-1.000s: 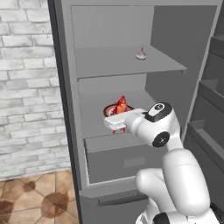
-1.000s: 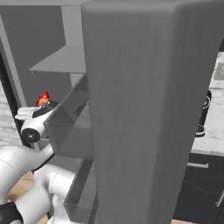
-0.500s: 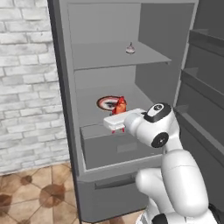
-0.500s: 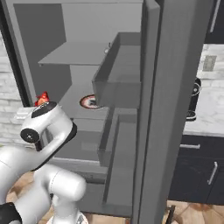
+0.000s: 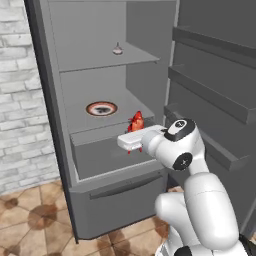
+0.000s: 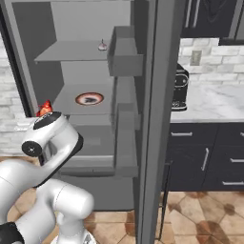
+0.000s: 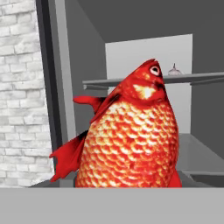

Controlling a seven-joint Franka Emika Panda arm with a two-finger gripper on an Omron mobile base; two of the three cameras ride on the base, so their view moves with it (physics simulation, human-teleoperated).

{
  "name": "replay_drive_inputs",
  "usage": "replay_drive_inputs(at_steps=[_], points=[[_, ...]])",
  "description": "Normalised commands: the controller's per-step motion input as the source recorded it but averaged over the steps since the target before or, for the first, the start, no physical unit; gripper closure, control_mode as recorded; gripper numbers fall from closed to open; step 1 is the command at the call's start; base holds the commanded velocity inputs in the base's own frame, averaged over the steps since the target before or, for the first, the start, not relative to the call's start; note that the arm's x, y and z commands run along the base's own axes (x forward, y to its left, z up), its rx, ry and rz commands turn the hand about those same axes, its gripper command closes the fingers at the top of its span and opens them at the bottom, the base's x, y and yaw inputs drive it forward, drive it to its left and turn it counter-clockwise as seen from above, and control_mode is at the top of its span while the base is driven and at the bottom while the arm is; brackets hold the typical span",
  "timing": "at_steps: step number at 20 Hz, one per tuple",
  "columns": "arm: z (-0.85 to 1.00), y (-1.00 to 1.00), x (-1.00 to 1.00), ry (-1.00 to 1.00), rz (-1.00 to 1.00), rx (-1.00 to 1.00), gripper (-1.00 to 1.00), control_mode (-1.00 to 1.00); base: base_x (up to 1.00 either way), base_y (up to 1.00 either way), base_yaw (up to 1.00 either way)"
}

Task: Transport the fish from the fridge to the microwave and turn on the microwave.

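Observation:
The fish (image 5: 136, 121) is red-orange and scaly, and it stands head-up in my gripper (image 5: 134, 130), which is shut on it. It hangs over the front edge of the fridge (image 5: 48, 105) drawer, just below the middle shelf. In the hand view the fish (image 7: 131, 144) sits close in front with its tail low, and my fingertips are hidden. From the right base view only a bit of the fish (image 6: 45, 107) peeks above my wrist. The microwave is out of view.
A round red-rimmed plate (image 5: 101, 108) lies on the middle shelf behind the fish. A small cupcake-like item (image 5: 117, 49) sits on the shelf above. The open fridge door (image 6: 157, 119) with its racks stands to my right. Beyond it are a marble counter (image 6: 214, 102) and dark cabinets (image 6: 209, 157).
Both base views have shifted, so the camera has moved. The fish, still in my gripper, has come away from the plate towards the shelf's front edge.

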Motion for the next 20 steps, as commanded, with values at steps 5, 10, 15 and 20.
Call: replay_drive_inputs(at_steps=[5, 10, 15, 20], points=[[0.0, 0.0, 0.0, 0.0, 0.0, 0.0, 1.0, 1.0, -0.59, 0.03, -0.3], [0.0, 0.0, 0.0, 0.0, 0.0, 0.0, 1.0, 1.0, -0.6, 0.13, -0.3], [0.0, 0.0, 0.0, 0.0, 0.0, 0.0, 1.0, 1.0, -0.63, 0.11, -0.31], [0.0, 0.0, 0.0, 0.0, 0.0, 0.0, 1.0, 1.0, -0.63, 0.07, -0.31]])
